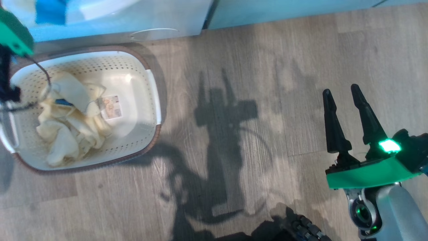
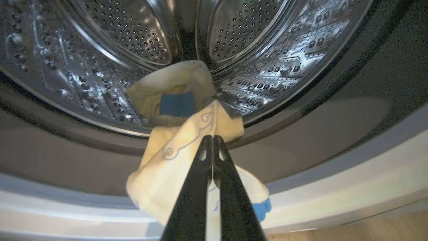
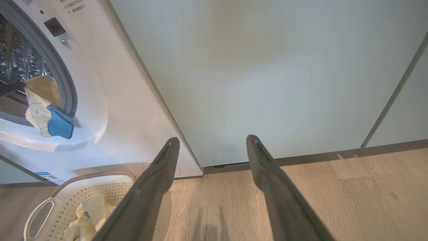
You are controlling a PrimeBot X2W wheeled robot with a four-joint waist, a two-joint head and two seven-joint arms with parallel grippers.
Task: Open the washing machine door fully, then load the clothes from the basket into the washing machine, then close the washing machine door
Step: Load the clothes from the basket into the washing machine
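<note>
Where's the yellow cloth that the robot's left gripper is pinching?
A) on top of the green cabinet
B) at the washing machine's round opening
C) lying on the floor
B: the left gripper is shut on the yellow cloth, which hangs at the mouth of the washing machine.

The right gripper (image 1: 340,88) has two long, tapered black fingers (image 1: 334,130) rising from a green band (image 1: 367,174), a glowing green lamp (image 1: 389,146) beside it, and a pale silver-grey forearm (image 1: 398,207) with a green-lit ring. On the left gripper (image 2: 212,137) the black fingers (image 2: 194,194) bear triangular cut-outs; its green housing (image 1: 13,33) trails a thin dark cable (image 1: 45,72).
</note>
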